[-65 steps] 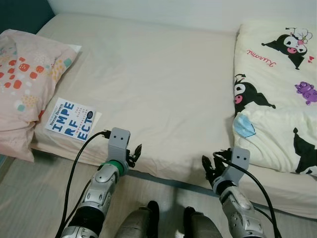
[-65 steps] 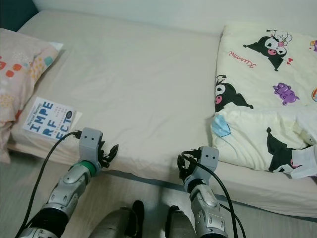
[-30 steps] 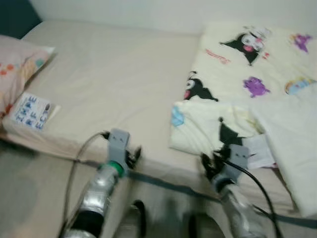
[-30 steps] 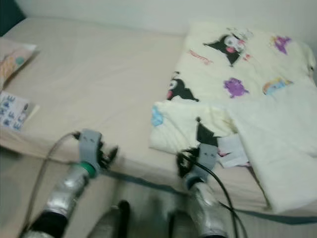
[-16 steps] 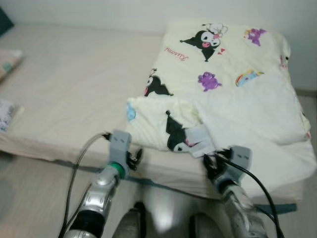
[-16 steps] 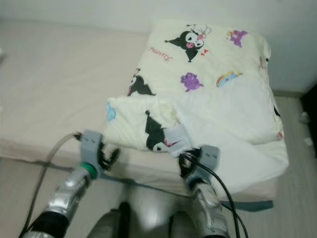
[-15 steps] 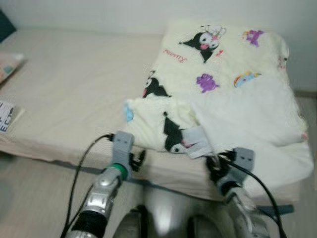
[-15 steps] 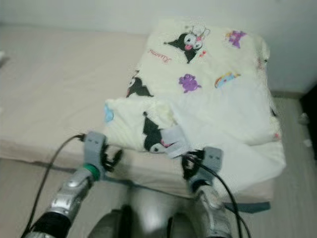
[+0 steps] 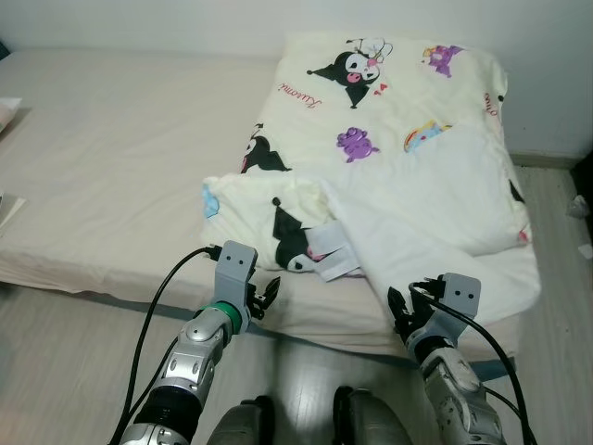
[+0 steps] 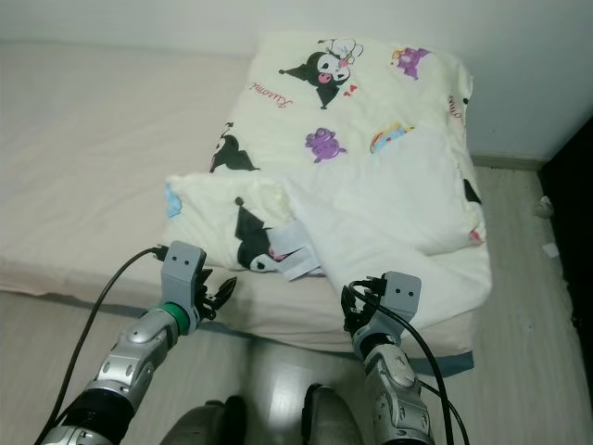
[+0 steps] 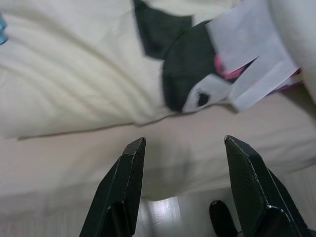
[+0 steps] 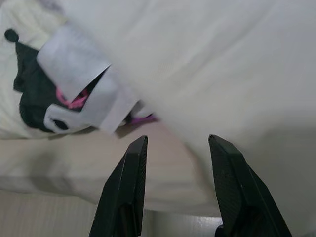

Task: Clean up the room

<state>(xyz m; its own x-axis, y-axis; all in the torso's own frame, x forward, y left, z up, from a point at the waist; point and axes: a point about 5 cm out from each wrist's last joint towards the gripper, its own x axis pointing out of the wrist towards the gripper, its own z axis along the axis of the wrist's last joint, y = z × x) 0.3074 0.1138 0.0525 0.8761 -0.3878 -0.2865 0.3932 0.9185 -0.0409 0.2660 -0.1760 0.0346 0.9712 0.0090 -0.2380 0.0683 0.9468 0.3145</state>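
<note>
Robot is standing at the bed (image 9: 120, 139) edge, facing the rumpled cartoon-print blanket (image 9: 389, 139) filling the centre and upper right of the frame. Left gripper (image 9: 264, 298) is hovering at lower centre-left just below the blanket's folded corner, fingers apart, holding nothing. Right gripper (image 9: 405, 311) is sitting at lower right near the hanging white edge, fingers apart too, empty. White care tags (image 11: 256, 59) are sticking out at the fold. Best approach, probably: reach both grippers forward, pinch the near blanket edge at two well-spaced spots, avoid grabbing just the tags, then pull flat evenly.
</note>
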